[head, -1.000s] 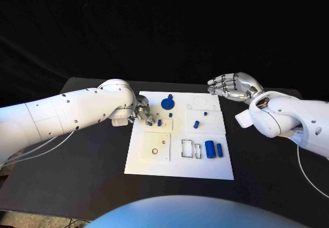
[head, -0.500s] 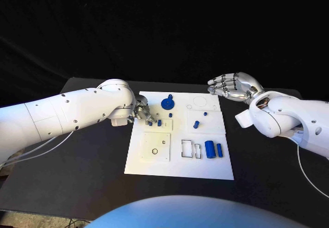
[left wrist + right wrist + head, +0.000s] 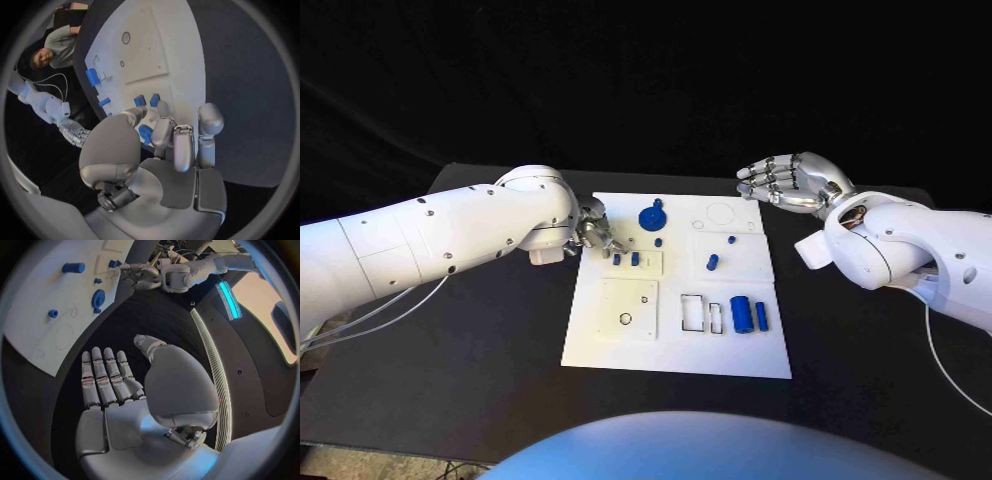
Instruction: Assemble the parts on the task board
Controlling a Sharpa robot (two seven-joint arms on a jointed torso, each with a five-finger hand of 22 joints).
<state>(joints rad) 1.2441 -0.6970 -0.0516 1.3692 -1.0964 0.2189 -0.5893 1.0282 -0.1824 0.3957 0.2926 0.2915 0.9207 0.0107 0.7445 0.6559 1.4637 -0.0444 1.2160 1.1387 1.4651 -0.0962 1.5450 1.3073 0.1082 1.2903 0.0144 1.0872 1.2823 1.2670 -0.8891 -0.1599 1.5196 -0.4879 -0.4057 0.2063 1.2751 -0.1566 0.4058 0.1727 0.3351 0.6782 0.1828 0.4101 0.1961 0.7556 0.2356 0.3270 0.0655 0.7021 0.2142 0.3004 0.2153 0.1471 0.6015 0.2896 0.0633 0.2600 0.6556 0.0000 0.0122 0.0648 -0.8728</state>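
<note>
Black counter (image 3: 473, 340), dark backdrop; white task board (image 3: 678, 345) lies at centre between the two arms. Left hand (image 3: 596, 236) sits low at the board's left edge, fingers curled in; the left wrist view shows nothing pinched between its fingertips, right over the board. Two short blue pegs (image 3: 626, 259) stand upright just beside that hand, toward the board's middle. Right hand (image 3: 790, 182) hovers off the board's far right corner, fingers apart, holding nothing, well apart from any part. Blue round knob (image 3: 652, 216) just beyond the left hand; two blue cylinders (image 3: 749, 314) lie lengthwise, near side, right. Judgement: left hand is nearer; it has no part to seat.
</note>
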